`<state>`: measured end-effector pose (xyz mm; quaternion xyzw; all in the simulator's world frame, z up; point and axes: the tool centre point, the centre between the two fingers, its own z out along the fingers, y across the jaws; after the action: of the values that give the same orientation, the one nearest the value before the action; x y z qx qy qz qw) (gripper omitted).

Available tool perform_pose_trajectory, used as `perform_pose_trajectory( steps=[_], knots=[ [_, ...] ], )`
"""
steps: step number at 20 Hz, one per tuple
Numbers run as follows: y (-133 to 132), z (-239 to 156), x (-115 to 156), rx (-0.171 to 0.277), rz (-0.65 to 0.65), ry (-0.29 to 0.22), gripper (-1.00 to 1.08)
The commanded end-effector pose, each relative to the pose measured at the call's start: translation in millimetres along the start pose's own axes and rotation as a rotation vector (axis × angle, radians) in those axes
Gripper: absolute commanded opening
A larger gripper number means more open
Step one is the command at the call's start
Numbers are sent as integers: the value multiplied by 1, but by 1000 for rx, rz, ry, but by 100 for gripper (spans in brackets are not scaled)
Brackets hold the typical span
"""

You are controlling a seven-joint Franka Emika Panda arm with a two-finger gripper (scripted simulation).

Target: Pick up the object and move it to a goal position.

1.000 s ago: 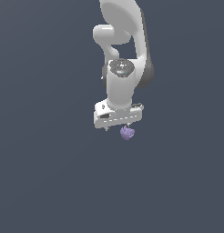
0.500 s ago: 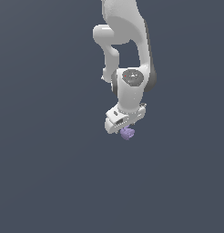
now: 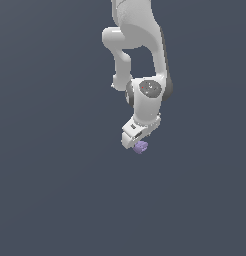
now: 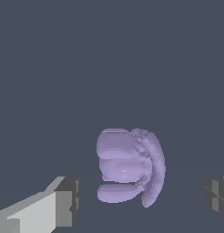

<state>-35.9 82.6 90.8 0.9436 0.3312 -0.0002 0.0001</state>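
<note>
- The end effector (image 4: 140, 200) is open, its fingers (image 4: 63, 202) wide apart.
- The purple object (image 4: 129, 164) sits between them, touching neither.
- The white arm (image 3: 145, 75) reaches down.

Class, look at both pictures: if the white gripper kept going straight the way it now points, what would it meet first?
Most likely the small pale purple lumpy object, which lies ahead between the two open fingers of the gripper, touching neither. How far ahead is unclear; only plain grey ground shows beyond it.

Flat dark grey floor (image 3: 55, 200) (plain, unmarked), small purple object (image 3: 140, 147) on it.
</note>
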Motion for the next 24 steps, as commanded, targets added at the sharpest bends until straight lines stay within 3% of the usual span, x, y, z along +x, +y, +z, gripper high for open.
perform_pose_trajectory(
  steps=[1,20,21,24],
  knots=[
    [-1,1,0,0,-10,0,100],
    [-1,51,0,0,-10,0,100],
    [-1,51,0,0,-10,0,-100],
    [-1,51,0,0,-10,0,-100]
  ],
)
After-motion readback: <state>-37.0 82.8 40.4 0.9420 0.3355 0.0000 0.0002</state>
